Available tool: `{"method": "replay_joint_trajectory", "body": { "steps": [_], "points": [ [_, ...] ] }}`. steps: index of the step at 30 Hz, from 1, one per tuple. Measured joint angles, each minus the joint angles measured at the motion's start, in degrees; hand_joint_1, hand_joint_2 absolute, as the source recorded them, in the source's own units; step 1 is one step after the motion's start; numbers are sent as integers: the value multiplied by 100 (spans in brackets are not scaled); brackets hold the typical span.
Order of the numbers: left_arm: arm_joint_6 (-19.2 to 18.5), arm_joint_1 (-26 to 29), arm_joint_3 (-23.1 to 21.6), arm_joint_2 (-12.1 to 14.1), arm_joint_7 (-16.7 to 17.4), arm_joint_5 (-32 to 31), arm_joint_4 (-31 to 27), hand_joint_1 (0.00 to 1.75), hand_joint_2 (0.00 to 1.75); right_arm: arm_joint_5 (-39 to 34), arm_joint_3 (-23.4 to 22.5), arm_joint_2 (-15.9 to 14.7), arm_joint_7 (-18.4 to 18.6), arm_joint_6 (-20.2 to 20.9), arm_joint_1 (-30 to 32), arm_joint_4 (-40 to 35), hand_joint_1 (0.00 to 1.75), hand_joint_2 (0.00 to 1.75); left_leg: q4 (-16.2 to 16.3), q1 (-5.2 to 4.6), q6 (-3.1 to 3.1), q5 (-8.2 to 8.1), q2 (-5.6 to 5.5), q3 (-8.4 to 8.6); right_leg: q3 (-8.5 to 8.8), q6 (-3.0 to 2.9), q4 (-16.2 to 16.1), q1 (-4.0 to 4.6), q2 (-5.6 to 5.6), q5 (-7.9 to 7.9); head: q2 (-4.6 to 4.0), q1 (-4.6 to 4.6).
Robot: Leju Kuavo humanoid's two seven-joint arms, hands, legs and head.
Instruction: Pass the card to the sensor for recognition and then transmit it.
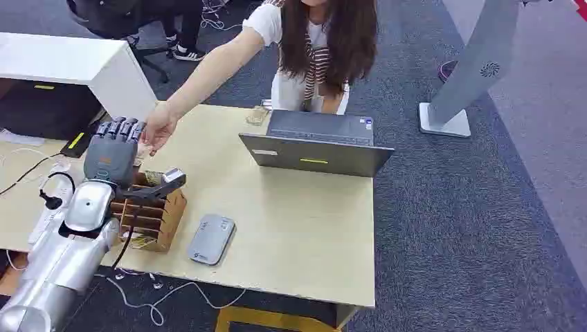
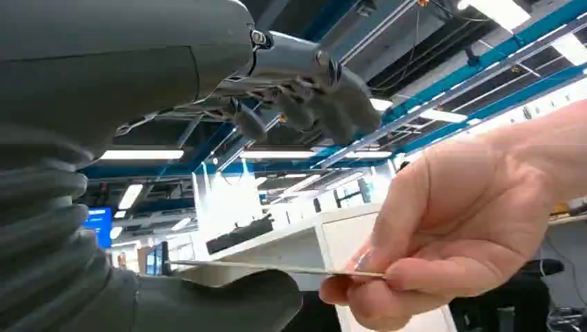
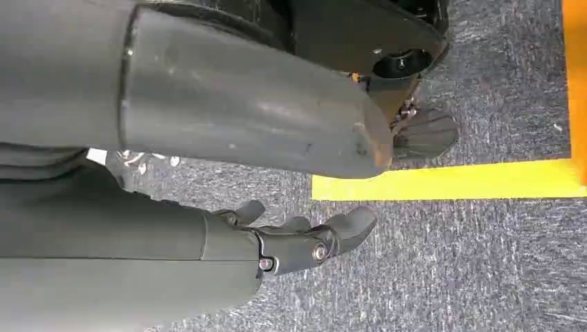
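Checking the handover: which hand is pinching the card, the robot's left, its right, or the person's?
The person's hand pinches the card; the left hand is spread around it, thumb below and fingers above.

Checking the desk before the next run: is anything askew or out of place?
Mostly tidy. The white cables dangle loose over the table's front edge, and the grey card reader lies skewed to that edge.

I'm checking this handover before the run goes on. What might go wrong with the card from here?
1. The left hand has its fingers apart, while the person's hand pinches the card. The card lies near the thumb; whether it touches is unclear. If released now, it may drop.
2. The person's hand sits close against the fingers, so closing them could catch it.
3. The wooden rack stands below; a dropped card might land there.
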Motion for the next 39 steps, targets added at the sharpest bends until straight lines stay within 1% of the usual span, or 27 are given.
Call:
{"method": "replay_joint_trajectory", "body": {
  "steps": [12,23,26,28,30,33,39],
  "points": [
    [0,-67,-4,-68,-77,20,0,175,175,7,-2,-13,2,37,-28,0,0,0,0,0,0,0,2,0,-2,1,0,0,2,2,0,2],
    [7,-67,-35,-96,-81,53,0,175,175,11,-7,-17,0,24,-30,0,0,0,0,0,0,0,2,0,-1,2,0,0,2,2,0,0],
    [79,-65,-61,-120,-110,116,0,175,175,20,-7,-20,0,22,-30,0,0,0,0,0,0,0,2,-1,-1,2,0,0,2,2,0,0],
    [227,-53,-85,-157,-177,214,-13,175,175,20,-7,-17,0,15,-29,0,0,0,0,0,0,0,2,0,-1,2,0,0,2,2,0,0],
    [397,13,-90,-216,-269,312,-124,175,175,20,-11,-17,0,-7,-27,0,0,0,0,-1,0,0,2,0,-1,2,0,0,2,2,-2,0],
    [544,176,-168,-349,-361,335,-482,175,175,17,-18,-17,-22,-26,-23,0,0,0,1,-2,0,0,1,-1,-1,2,-1,-2,2,2,0,0],
    [623,577,-564,-601,-394,234,-1267,175,175,2,-63,-17,-83,-39,-14,0,0,0,1,-4,2,-2,2,-2,-1,2,-3,-4,1,2,0,0]
  ]
}}
